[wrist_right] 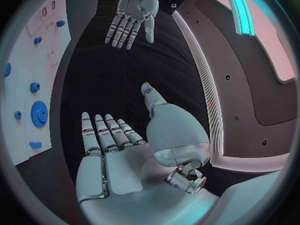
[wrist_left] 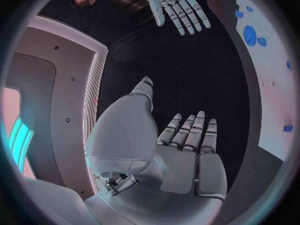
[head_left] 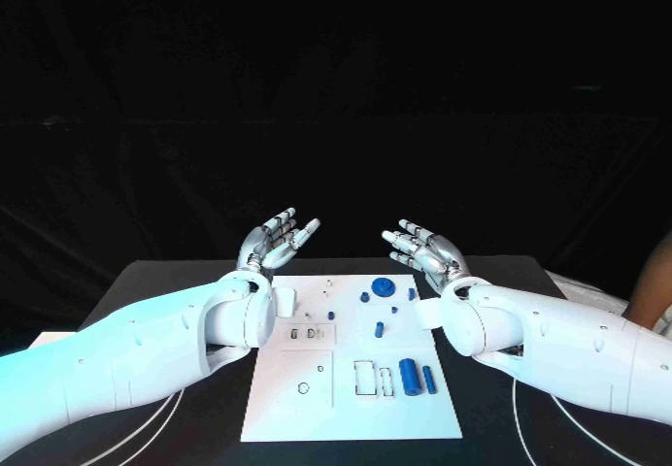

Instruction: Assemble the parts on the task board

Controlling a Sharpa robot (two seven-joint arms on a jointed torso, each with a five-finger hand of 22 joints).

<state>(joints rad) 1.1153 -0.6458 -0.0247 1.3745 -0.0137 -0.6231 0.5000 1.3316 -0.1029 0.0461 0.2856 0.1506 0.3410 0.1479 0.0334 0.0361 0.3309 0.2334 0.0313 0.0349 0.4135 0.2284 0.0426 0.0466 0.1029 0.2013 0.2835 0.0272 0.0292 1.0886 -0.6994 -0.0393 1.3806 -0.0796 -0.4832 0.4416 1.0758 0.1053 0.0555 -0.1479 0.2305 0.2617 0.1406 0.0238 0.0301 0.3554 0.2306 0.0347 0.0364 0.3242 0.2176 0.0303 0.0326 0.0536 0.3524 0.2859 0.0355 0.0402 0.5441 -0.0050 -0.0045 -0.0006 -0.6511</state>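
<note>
The white task board (head_left: 301,403) lies in the middle of the black table. On it sit a round blue gear (head_left: 383,285), small blue pieces (head_left: 378,329) and two blue cylinders (head_left: 411,376) near its right side. My left hand (head_left: 276,239) is raised above the board's far left corner, fingers spread, holding nothing. My right hand (head_left: 421,248) is raised above the far right corner, fingers apart and empty. The left wrist view has my left hand (wrist_left: 187,155) flat and empty, with the right hand (wrist_left: 175,5) across from it. In the right wrist view, my right hand (wrist_right: 112,150) is bare, beside the blue gear (wrist_right: 39,114).
The black table (head_left: 168,282) extends past the board on both sides. White cables (head_left: 154,427) curve along the table near the front. Slots and outlines (head_left: 367,377) mark the board's near half.
</note>
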